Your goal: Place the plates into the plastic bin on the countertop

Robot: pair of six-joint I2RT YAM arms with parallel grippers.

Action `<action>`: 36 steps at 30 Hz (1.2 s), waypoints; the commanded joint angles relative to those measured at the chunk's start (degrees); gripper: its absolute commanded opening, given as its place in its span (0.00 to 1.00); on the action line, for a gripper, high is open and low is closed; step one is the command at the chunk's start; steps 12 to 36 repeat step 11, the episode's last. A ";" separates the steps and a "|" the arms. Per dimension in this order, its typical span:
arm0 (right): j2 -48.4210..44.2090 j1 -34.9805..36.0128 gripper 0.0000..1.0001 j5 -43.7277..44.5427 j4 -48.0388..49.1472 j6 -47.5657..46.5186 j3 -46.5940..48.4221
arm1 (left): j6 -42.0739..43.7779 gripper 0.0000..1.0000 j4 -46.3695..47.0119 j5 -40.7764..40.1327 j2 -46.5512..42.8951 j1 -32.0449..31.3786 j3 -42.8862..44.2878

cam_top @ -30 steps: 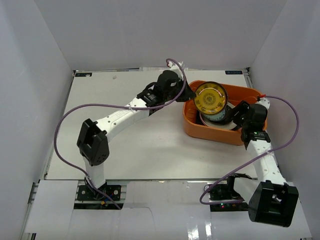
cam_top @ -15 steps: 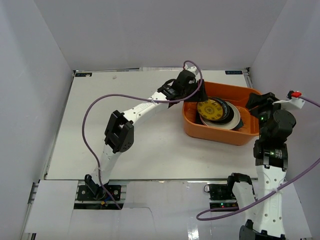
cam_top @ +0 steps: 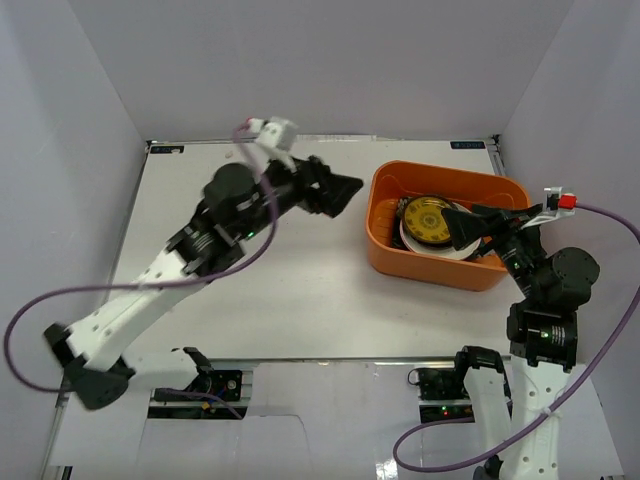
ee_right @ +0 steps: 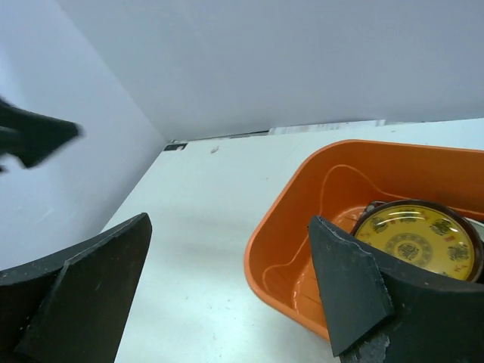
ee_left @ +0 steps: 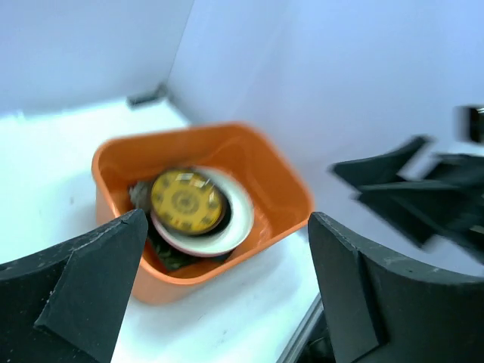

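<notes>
Top view: plastic bin (cam_top: 385, 250) is sitting on the countertop (cam_top: 300, 290). A yellow-patterned plate (cam_top: 427, 220) is lying inside the bin on top of a cream plate (cam_top: 440, 250), toward the bin's left half. Left gripper (cam_top: 352, 187) is hovering just left of the bin, clear of its rim, fingers spread and holding nothing. Right gripper (cam_top: 452, 228) is hanging over the bin's right part, above the stack, fingers also spread, empty.

Left wrist view: the 2 fingers of the left gripper (ee_left: 227, 219) are standing wide apart, nothing between them. Bin (ee_left: 287, 189) is lying ahead; yellow-patterned plate (ee_left: 187, 200) is tilting on the cream plate (ee_left: 238, 223), with darker dishes under them, too blurred to tell which. Right gripper (ee_left: 355, 180) is showing blurred to the right of the bin.

Right wrist view: right gripper (ee_right: 229, 221) is gaping wide, empty. Bin (ee_right: 265, 249) is showing at lower right with the yellow-patterned plate (ee_right: 416, 238) inside.
</notes>
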 commanded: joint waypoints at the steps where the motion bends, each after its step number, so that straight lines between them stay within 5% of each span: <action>1: -1.08 -0.12 0.90 -6.37 0.09 -0.68 1.17 | 3.66 0.98 9.35 -4.39 -13.87 -1.19 -12.61; 10: -0.65 -0.03 0.90 -10.49 2.42 3.00 5.85 | 3.83 0.98 -0.91 -10.20 -36.74 -1.19 -24.06; 36: -0.99 -0.03 0.90 -10.23 3.75 4.14 5.31 | 4.35 0.98 -1.10 -10.81 -37.10 -1.19 -23.80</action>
